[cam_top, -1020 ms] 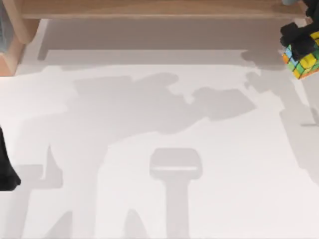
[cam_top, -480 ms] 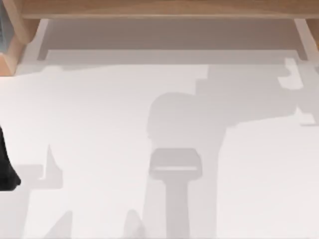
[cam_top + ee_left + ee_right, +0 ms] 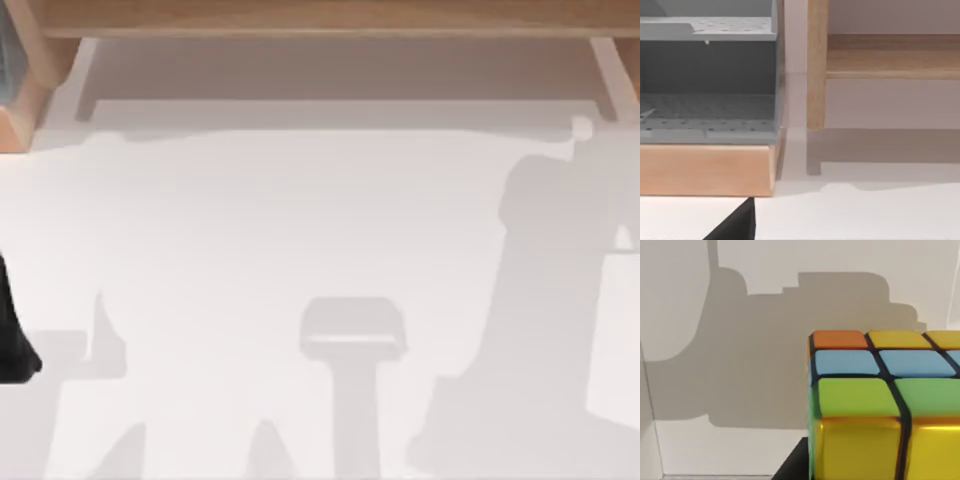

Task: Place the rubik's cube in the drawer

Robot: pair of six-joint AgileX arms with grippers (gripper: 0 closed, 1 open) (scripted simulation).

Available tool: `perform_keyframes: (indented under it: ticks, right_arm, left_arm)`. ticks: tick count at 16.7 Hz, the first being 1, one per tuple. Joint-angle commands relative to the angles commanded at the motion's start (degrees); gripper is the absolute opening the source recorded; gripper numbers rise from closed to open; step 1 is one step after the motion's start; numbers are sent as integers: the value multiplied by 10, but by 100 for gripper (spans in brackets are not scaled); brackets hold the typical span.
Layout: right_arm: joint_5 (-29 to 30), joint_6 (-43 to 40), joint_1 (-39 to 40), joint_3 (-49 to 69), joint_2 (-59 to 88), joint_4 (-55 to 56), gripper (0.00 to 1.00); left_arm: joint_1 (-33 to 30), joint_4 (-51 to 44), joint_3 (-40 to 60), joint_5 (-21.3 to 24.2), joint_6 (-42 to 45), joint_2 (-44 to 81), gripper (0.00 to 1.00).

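My left arm point(image 3: 14, 330) sits parked at the table's point(image 3: 300, 230) left edge. Its wrist view shows a dark tip of the left gripper point(image 3: 735, 226) low over the white top. Whether that gripper is wide or closed I cannot tell. Ahead of it stands the drawer point(image 3: 705, 170), a wooden front with a grey, perforated inside, beside a wooden post point(image 3: 816, 65) of the shelf point(image 3: 890, 57).

The cube point(image 3: 880, 405) sits right up against my right wrist camera. It shows an orange and yellow row, then blue tiles, then green, then glossy yellow, all split by dark lines. A dark part of the right gripper point(image 3: 794, 464) touches the cube's lower edge, so the fingers look clamped on it. Behind it lies a plain white surface under a broad grey shadow. Where that puts the cube relative to the drawer I cannot tell.
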Motion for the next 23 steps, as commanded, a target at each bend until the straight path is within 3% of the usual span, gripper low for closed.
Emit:
perform_keyframes:
  ticks: [7, 20, 23]
  right_arm:
    - [-1, 0, 0, 2, 8, 0, 0]
    - [-1, 0, 0, 2, 8, 0, 98]
    - [-1, 0, 0, 2, 8, 0, 100]
  left_arm:
    - [0, 0, 0, 0, 0, 0, 100]
    - [0, 0, 0, 0, 0, 0, 100]
    - [0, 0, 0, 0, 0, 0, 100]
